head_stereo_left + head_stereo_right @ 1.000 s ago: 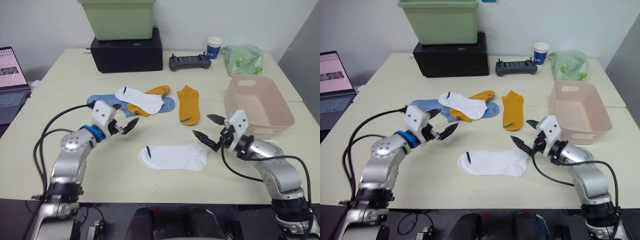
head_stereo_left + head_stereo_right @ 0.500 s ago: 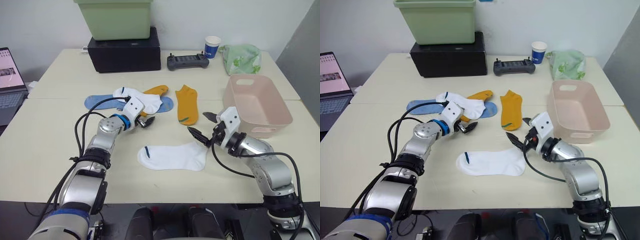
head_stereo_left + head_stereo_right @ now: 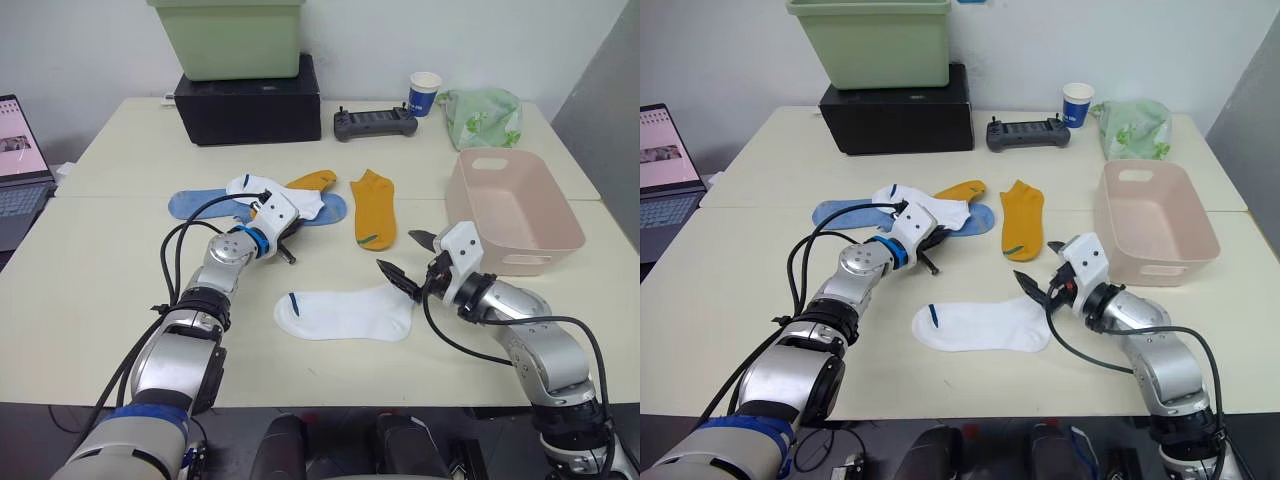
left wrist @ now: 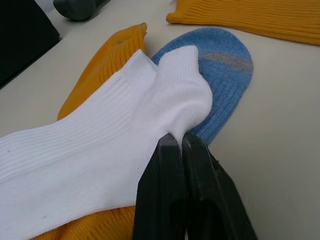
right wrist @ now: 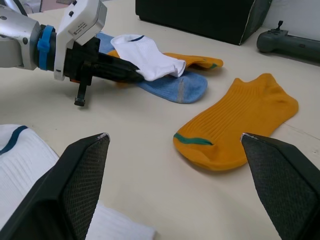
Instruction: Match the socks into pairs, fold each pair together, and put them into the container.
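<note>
Nearest on the pale tabletop (image 3: 90, 290) lies a soft white knit ankle sock with a dark blue toe mark (image 3: 345, 313), spread flat and alone. Just beside its cuff end hovers the right tool (image 3: 407, 258), its two black fingers spread wide and gripping nothing. A little farther back, the left tool (image 4: 181, 146) is clenched on the heel edge of the second white knit sock (image 3: 270, 190), which lies draped over the heap: the left wrist view shows the dark fingers closed together with a fold of white fabric caught between them. Under that sock lie a mustard-orange ankle sock (image 3: 312, 181) and a light blue knit sock (image 4: 225, 75), with another stretch of light blue knit (image 3: 195, 203) showing on the robot's left of the heap. The other mustard-orange sock with its small green mark (image 3: 375, 208) rests apart, between the heap and the pale pink rectangular plastic tub (image 3: 515, 212), which stands empty on the robot's right. Beyond are a black controller (image 3: 376, 123), a blue paper cup (image 3: 425, 93), a green plastic bag (image 3: 485, 117), and a pale green bin (image 3: 228, 38) on a black box (image 3: 250, 100). The step in hand appears to be pairing the whites: the left tool has its sock pinched, not yet lifted clear. The next move likely calls for drawing it off the heap without dragging the orange and blue ones, then laying it squarely over the near white sock for folding.
</note>
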`<state>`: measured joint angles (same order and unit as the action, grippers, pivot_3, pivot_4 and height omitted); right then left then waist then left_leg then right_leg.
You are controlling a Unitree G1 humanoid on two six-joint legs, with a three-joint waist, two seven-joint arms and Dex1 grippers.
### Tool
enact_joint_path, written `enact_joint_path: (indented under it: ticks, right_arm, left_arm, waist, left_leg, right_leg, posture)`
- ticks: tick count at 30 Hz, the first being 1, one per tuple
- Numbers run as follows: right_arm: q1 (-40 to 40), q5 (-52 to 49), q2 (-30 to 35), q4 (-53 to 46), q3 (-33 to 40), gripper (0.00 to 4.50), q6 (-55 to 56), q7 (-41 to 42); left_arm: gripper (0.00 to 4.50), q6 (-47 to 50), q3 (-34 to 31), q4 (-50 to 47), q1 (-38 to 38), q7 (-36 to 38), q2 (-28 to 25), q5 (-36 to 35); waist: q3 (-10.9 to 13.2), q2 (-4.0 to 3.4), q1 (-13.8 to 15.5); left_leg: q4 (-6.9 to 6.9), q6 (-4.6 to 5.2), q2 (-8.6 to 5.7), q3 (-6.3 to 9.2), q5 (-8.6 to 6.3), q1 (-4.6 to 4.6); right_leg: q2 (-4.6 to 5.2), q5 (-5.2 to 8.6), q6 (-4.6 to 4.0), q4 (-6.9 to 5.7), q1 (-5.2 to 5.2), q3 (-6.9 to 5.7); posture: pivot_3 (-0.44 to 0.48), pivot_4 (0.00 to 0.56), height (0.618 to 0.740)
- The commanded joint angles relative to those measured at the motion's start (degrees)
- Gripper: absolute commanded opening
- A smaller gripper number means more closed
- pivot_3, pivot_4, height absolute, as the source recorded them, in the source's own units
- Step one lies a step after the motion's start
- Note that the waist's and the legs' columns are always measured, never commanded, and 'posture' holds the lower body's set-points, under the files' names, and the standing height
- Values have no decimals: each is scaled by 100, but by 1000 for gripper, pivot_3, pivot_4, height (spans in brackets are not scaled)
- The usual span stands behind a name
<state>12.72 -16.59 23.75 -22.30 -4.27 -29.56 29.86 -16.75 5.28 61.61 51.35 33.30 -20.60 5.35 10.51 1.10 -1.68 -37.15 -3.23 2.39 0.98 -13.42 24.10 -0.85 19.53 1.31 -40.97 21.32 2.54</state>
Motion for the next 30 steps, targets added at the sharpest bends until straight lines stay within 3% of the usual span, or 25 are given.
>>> enact_joint_path:
  ticks: [1, 8, 12, 15, 19, 24, 28, 30]
  right_arm:
    - [30, -39, -11, -286, 15, 4500, 29, -5]
    - [108, -3, -22, -128, -57, 4500, 89, 36]
    - [163, -46, -67, -106, -7, 4500, 59, -6]
    - [205, -73, -36, -24, 87, 4500, 71, 17]
    - [265, -16, 108, 205, 204, 4500, 189, 89]
    - [281, -53, 247, 294, 355, 4500, 239, 194]
    - [200, -113, 346, 251, 415, 4500, 211, 298]
    - [112, -142, 407, 207, 407, 4500, 169, 397]
  left_arm:
    - [37, -108, -304, -236, 43, 286, -108, -345]
    - [37, -114, -604, -1195, -262, 1020, -271, -875]
    - [37, 511, -542, -2569, -788, 1668, -417, -1244]
    - [37, 1340, -266, -4114, -1450, 2291, -630, -1538]
    - [37, 2408, 329, -5892, -2291, 2534, -672, -1697]
    - [37, 3402, 899, -6931, -2805, 2418, -394, -1850]
    - [908, 3996, 929, -7269, -2927, 2421, -436, -2068]
    - [1559, 4072, 677, -7185, -2866, 2387, -487, -2215]
  waist:
    - [0, 0, -2]
    - [0, 0, -4]
    - [0, -1, -9]
    - [0, -1, -14]
    - [-1, -2, -8]
    - [-1, -1, 7]
    - [-1, -1, -10]
    - [-1, -1, -17]
  left_leg:
    - [0, 0, 1, 0, 0, -1]
    - [0, -11, 14, 0, 6, 0]
    - [2, -29, 20, 1, 17, -2]
    - [2, -32, 28, 4, 19, -2]
    - [1, -32, 30, 7, 20, -5]
    - [-1, -8, 23, 16, 9, -5]
    - [1, -8, 21, 20, 9, -6]
    - [2, -7, 20, 20, 9, -9]
  right_leg:
    - [0, 0, 0, -1, 0, 1]
    - [0, 0, 0, 0, 0, 0]
    - [0, 0, 0, -1, 0, 2]
    - [1, 0, 0, -1, -1, 3]
    - [4, 0, 0, -1, -6, 6]
    - [8, 0, 0, 1, -14, 12]
    - [1, 0, 0, 0, -14, 13]
    - [-5, 0, 0, -1, -14, 12]
  posture:
    - [0, 150, 740]
    - [0, 150, 740]
    - [0, 150, 740]
    - [0, 150, 740]
    - [0, 150, 740]
    - [0, 150, 740]
    - [0, 150, 740]
    - [0, 150, 740]
